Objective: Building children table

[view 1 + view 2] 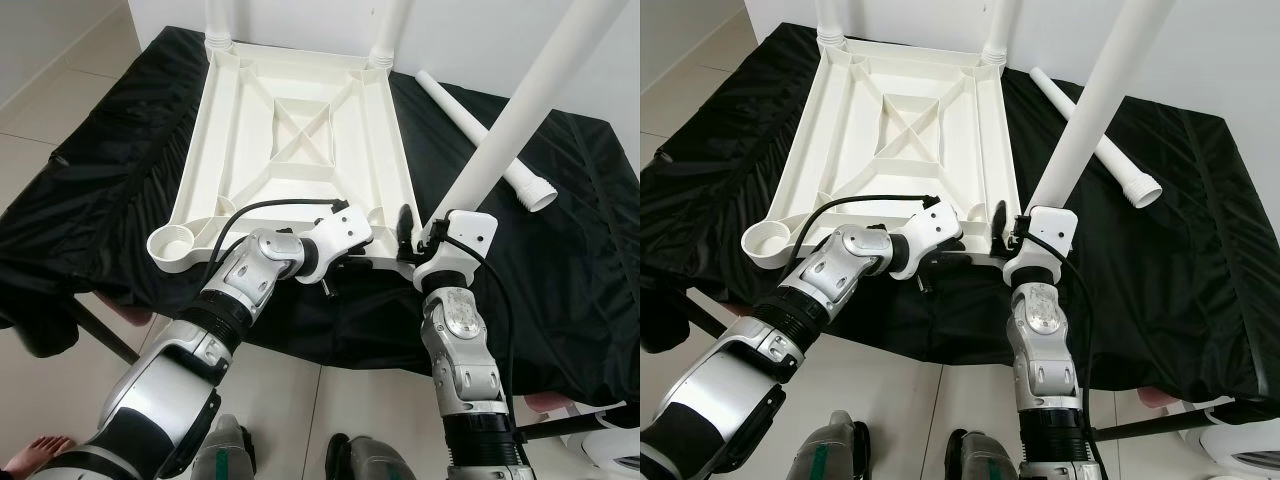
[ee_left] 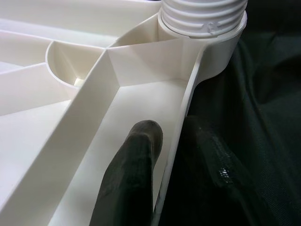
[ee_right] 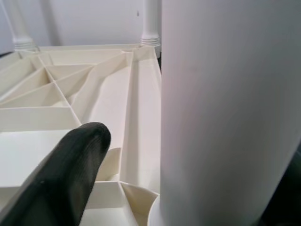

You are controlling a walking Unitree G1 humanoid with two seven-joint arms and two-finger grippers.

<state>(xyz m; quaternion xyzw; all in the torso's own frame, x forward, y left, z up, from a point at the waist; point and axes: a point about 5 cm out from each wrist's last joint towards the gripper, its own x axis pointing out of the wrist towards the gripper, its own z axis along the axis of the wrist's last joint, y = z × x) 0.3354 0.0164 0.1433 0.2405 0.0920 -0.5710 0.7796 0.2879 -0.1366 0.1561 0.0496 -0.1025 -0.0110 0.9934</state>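
Tabletop (image 1: 300,120) laid upside down, rim pinched by left gripper (image 1: 352,258) jaws for steadying; third leg (image 1: 520,120) standing by open right gripper (image 1: 408,240) jaws at its corner socket.

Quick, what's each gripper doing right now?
Left gripper: shut on the tabletop's side wall.
Right gripper: open by the white leg at the corner socket.

No legible text, labels, brands or numbers on any surface; all plastic, cloth and arm casings read blank
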